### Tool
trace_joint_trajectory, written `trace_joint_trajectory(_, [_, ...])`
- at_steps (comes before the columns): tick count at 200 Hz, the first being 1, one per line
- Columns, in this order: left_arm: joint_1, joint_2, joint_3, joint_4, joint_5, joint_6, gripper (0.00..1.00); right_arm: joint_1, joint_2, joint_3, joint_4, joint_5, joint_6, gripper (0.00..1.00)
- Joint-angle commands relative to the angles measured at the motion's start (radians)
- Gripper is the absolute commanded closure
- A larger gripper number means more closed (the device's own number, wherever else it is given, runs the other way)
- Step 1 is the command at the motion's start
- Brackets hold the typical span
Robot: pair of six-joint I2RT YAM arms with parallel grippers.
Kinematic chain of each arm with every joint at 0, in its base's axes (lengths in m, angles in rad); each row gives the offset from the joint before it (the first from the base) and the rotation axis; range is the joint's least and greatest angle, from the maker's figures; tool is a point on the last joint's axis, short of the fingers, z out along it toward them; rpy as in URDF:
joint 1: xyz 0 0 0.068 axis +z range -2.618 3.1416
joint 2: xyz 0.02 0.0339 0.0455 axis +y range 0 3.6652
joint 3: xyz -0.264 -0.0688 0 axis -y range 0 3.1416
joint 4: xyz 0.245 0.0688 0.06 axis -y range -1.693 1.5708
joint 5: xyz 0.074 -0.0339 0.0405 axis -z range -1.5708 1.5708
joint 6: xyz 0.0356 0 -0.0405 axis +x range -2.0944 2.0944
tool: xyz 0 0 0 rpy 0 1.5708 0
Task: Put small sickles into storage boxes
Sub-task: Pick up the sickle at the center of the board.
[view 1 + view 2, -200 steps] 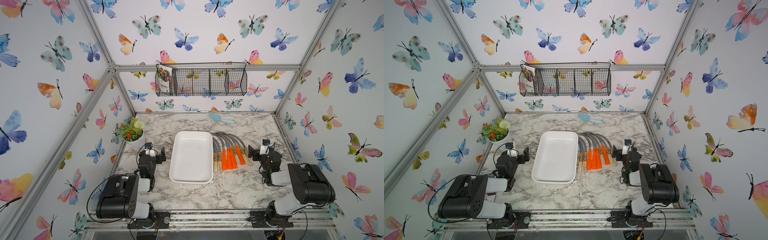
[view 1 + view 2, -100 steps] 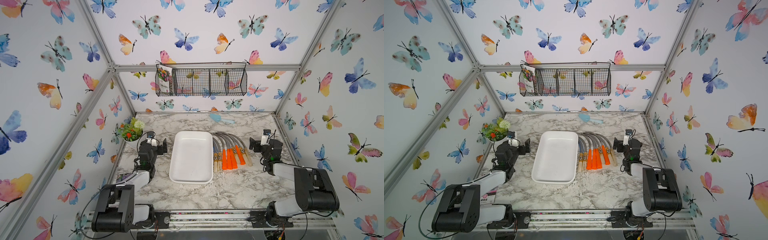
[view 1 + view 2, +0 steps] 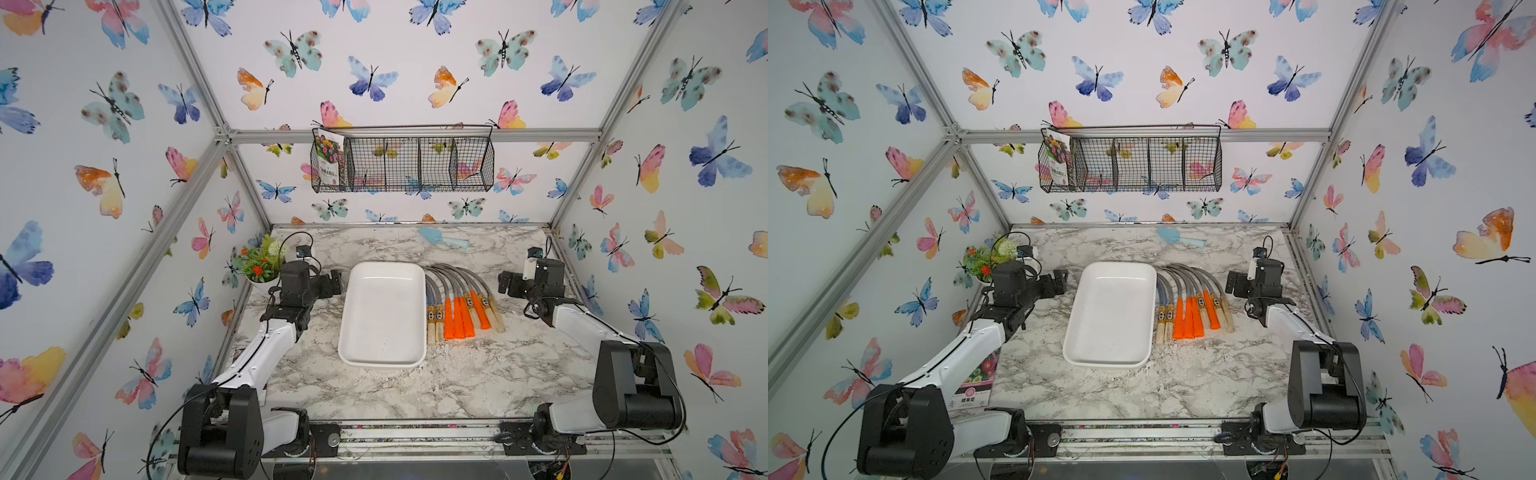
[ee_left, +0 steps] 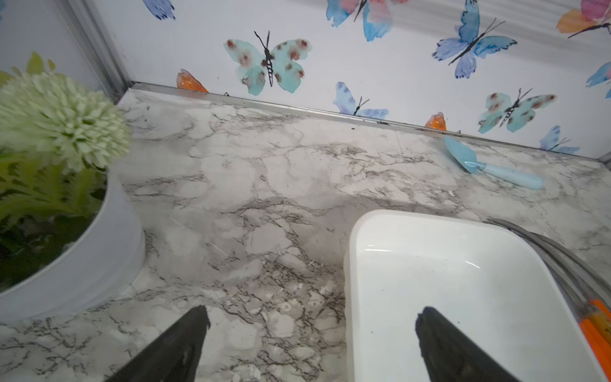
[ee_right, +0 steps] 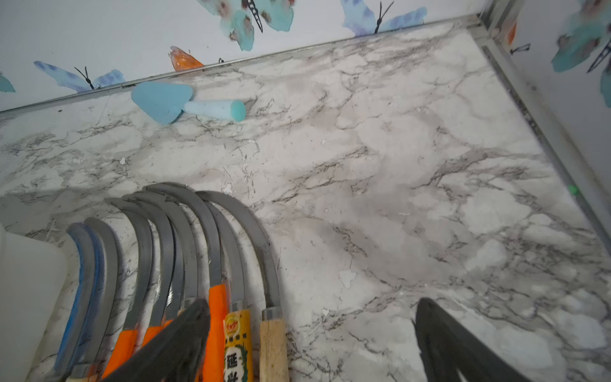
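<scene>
Your right gripper (image 5: 310,314) hangs with its jaws spread wide and empty, at the outer edge of the row of small sickles (image 3: 457,307). These have curved grey metal blades and orange or pale wooden handles, and they lie packed side by side on the marble-patterned tabletop (image 3: 415,386). They sit just beside the shallow white rectangular storage tray (image 3: 382,266), which holds nothing. Your left gripper (image 4: 310,317), likewise spread and empty, hangs above and just outside the tray's opposite rim. You look to be at the first pick: lower onto the outermost wooden handle, clamp across it, and lift clear of its neighbours
</scene>
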Motion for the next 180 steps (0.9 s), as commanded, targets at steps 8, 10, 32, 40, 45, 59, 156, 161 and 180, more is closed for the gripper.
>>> trace_joint_trajectory(8, [-0.096,-0.035,0.086,-0.225,0.028,-0.056,0.02,0.004,-0.010,0.051,-0.239,-0.034,0.065,0.02])
trace_joint_trajectory(10, [-0.100,-0.034,0.091,-0.234,0.030,-0.059,0.02,0.004,-0.009,0.054,-0.244,-0.035,0.066,0.02])
trace_joint_trajectory(32, [-0.180,-0.014,0.147,-0.333,0.027,-0.091,0.02,0.004,0.000,0.082,-0.330,-0.048,0.081,0.02])
trace_joint_trajectory(40, [-0.220,-0.007,0.165,-0.367,0.006,-0.097,0.02,0.005,-0.001,0.083,-0.348,-0.046,0.088,0.02])
trace_joint_trajectory(45, [-0.247,-0.004,0.174,-0.385,-0.011,-0.106,0.02,0.004,-0.003,0.083,-0.357,-0.045,0.092,0.02])
trace_joint_trajectory(59, [-0.305,0.005,0.206,-0.429,-0.029,-0.138,0.02,0.004,-0.004,0.089,-0.388,-0.034,0.103,0.02])
trace_joint_trajectory(156, [-0.666,0.112,0.324,-0.501,0.153,-0.230,0.02,0.005,0.112,0.179,-0.514,0.027,0.090,0.02])
trace_joint_trajectory(161, [-0.679,0.117,0.331,-0.497,0.165,-0.227,0.02,0.005,0.125,0.187,-0.519,0.031,0.089,0.02])
trace_joint_trajectory(180, [-0.722,0.146,0.366,-0.501,0.163,-0.217,0.02,0.005,0.164,0.209,-0.518,0.040,0.092,0.02])
